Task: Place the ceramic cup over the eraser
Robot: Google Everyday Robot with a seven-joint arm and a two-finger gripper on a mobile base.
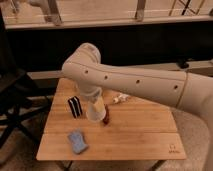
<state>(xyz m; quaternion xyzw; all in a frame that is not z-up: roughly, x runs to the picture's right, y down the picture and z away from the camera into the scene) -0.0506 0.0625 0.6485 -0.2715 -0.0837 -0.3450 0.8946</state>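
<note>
With the hand (95, 107) clenched on the cup (94, 112) just right of the eraser (75, 106) on the bench (140, 135), we should lift clear of the eraser's top, shift left until centred, then lower straight without tipping it.

A slatted wooden table (135, 135) stands in front of a dark low wall. On its near left part lies a light-blue squarish pad (77, 141), and near the middle a dark red oval object (106, 114) sits, with a small whitish item (120, 98) behind it toward the back edge. A black office chair (17, 107) stands just left of the table.
</note>
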